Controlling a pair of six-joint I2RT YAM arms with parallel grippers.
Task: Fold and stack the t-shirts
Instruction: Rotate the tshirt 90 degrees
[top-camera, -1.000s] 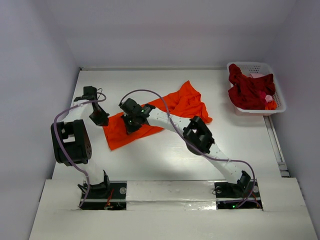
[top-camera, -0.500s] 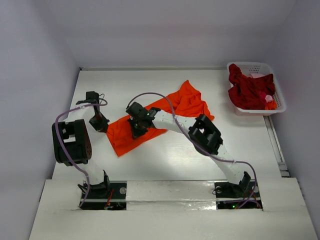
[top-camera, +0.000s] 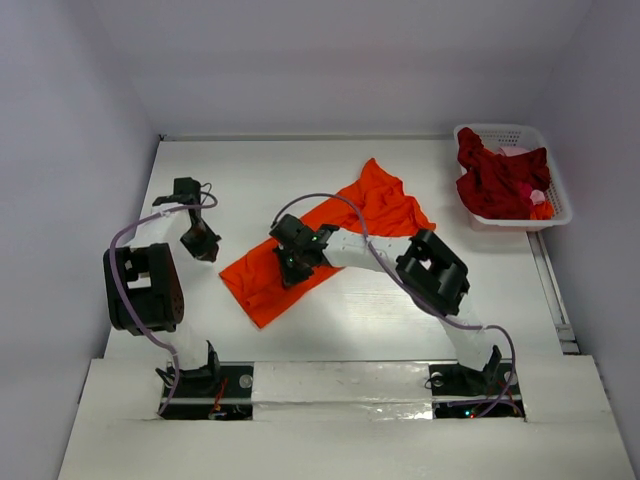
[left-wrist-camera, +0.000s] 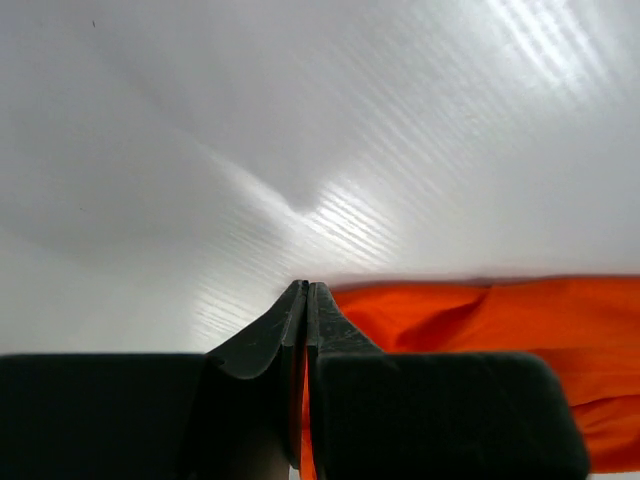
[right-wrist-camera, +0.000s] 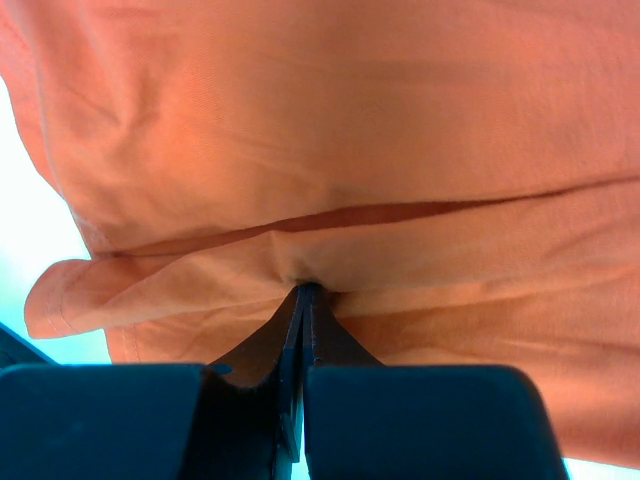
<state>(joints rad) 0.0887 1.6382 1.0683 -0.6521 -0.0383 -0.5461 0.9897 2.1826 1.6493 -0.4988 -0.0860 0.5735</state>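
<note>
folding day has barely begun on the bench (top-camera: 250, 170): the orange t-shirt (top-camera: 375, 205) lies folded lengthwise in a rumpled diagonal band across the middle, one end towards the far right and the other towards the near left, with a long crease already set and no stack started anywhere in view. the dark red t-shirts (top-camera: 495, 180) sit heaped in the white basket (top-camera: 500, 128) at the far right corner, well apart from the work, so by this showing nearly the whole job is left: flatten and finish folding the orange one, then bring out the rest. the right arm (top-camera: 435, 275) reaches from its base diagonally across to the left, elbow raised, and its right hand (top-camera: 290, 272) points down onto the near half of the shirt, jaws pressed together on a pinched ridge of orange cloth that puckers at the tips in the wrist view. the left arm (top-camera: 140, 290) is doubled back on itself by the left edge, forearm pushed forward, and its left hand (top-camera: 207, 250) is closed tight with its tips at the shirt's near-left hem; whether any cloth is caught between them cannot be told.
</note>
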